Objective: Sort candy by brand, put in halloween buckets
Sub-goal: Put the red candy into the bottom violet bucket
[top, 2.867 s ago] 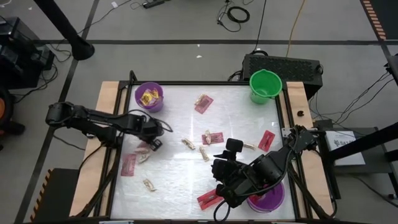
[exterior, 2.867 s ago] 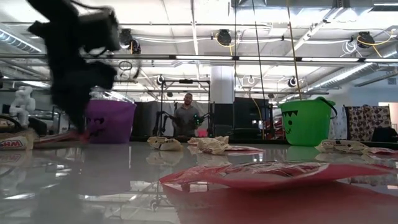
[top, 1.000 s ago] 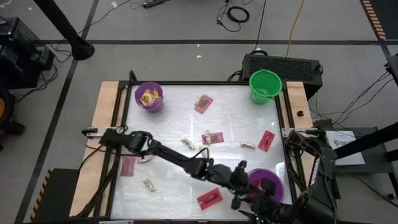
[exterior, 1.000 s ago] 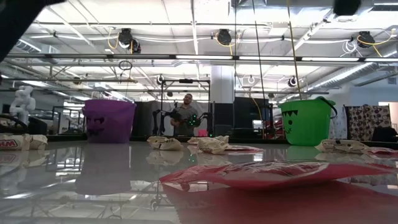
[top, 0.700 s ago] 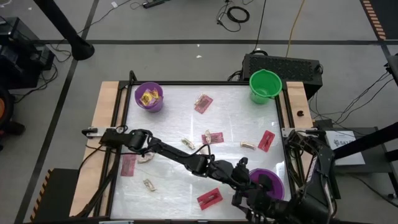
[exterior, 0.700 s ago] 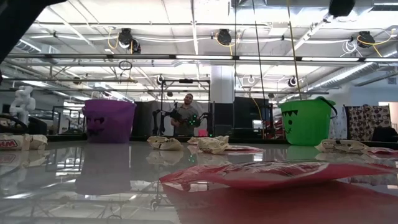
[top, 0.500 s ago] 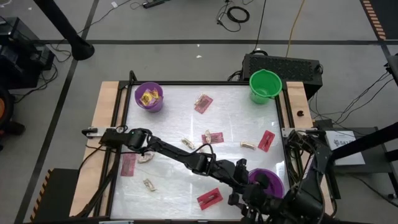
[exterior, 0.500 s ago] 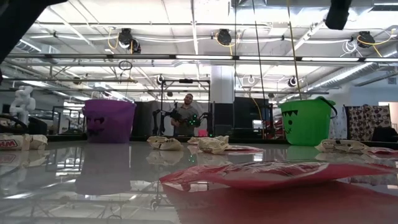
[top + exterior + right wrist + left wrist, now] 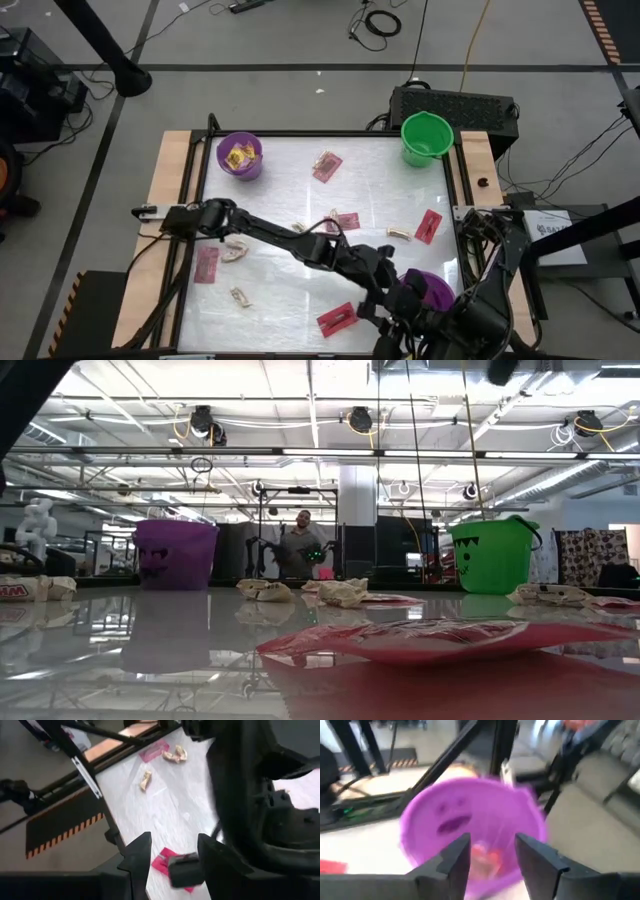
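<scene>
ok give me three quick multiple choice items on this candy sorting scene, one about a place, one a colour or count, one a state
1. Where is the left gripper?
A. over the near purple bucket
B. over the green bucket
C. beside the far purple bucket

2. How many buckets stand on the table?
A. two
B. three
C. four

3. How do the left gripper's fingers stand?
A. shut on a yellow packet
B. shut on nothing
C. apart, holding nothing

Key: 1 A, the left wrist view looks down into that bucket. 2 B, the high view shows two purple and one green. 3 C, the left wrist view shows a gap between them.
</scene>
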You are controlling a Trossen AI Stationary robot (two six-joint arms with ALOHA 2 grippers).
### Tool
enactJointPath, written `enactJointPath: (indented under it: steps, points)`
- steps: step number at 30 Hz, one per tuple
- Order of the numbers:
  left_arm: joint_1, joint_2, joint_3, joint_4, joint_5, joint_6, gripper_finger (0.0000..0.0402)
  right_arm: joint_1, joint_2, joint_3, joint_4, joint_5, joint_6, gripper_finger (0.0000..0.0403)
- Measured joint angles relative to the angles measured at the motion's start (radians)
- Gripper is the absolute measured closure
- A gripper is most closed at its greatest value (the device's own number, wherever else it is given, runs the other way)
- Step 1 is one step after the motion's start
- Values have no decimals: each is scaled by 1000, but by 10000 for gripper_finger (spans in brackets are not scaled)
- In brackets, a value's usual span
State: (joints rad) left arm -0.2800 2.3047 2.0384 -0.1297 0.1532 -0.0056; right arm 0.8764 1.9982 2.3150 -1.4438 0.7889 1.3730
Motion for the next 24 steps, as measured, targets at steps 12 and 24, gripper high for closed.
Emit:
enactJointPath:
  steps: [12, 24]
  points:
    - [167, -82, 0, -678, -182, 78, 237, -4, -13, 0, 31, 29, -24, 248]
    - [512, -73, 0, -937, -304, 8, 237, -11, -13, 0, 94, 23, -24, 248]
